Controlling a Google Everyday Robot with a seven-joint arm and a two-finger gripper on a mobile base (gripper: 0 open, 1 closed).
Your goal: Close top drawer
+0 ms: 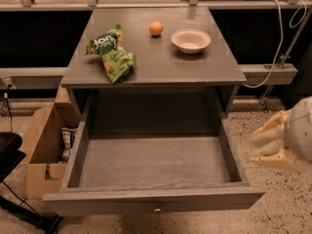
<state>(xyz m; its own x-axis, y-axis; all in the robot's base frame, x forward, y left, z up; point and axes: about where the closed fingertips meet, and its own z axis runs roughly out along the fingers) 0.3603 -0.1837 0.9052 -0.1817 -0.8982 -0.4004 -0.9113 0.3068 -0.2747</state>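
The top drawer (153, 162) is a wide grey wooden box pulled far out of the grey cabinet (156, 57) toward me. It is empty inside. Its flat front panel (97, 201) runs along the bottom of the view, with a small round metal knob (157, 209) at its centre. My gripper (285, 138) shows as a cream-coloured shape at the right edge, beside and apart from the drawer's right wall, above the speckled floor.
On the cabinet top lie a green snack bag (111, 52), an orange (156, 28) and a white bowl (190, 40). An open cardboard box (41, 152) stands on the floor left of the drawer. A cable (278, 48) hangs at the right.
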